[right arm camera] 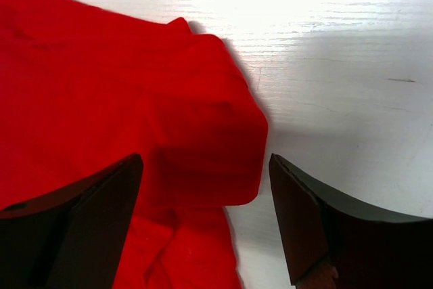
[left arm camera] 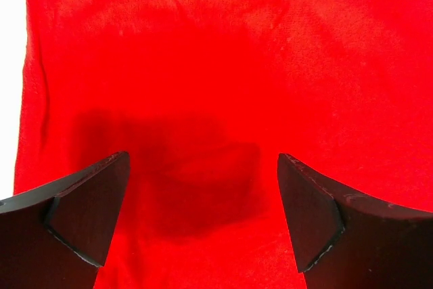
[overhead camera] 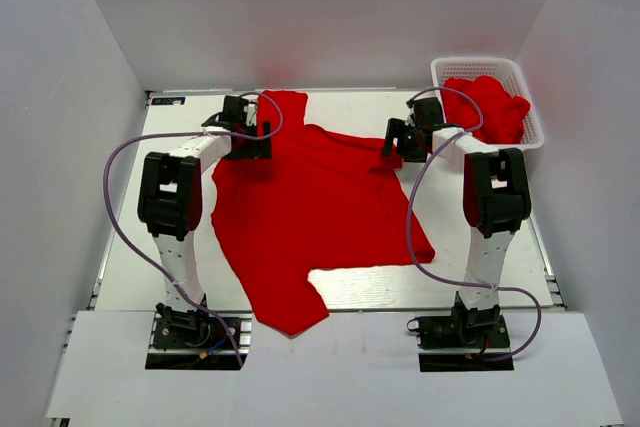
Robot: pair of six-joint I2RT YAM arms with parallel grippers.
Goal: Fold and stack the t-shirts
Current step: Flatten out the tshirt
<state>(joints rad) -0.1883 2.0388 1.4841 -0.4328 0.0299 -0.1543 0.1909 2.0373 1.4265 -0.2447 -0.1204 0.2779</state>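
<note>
Both gape: your left claw (left arm camera: 203,160) over the red cloth t-shirt (overhead camera: 310,207), right claw (right arm camera: 205,160) astride its hem corner; white lattice basket (overhead camera: 480,63) half-hides other red shirts (overhead camera: 490,102).

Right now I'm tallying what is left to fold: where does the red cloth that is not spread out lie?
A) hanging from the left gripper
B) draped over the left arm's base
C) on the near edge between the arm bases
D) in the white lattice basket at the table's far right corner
D: the top view shows crumpled red t-shirts bunched inside the white lattice basket, while one spread t-shirt lies flat on the table between the arms.
</note>
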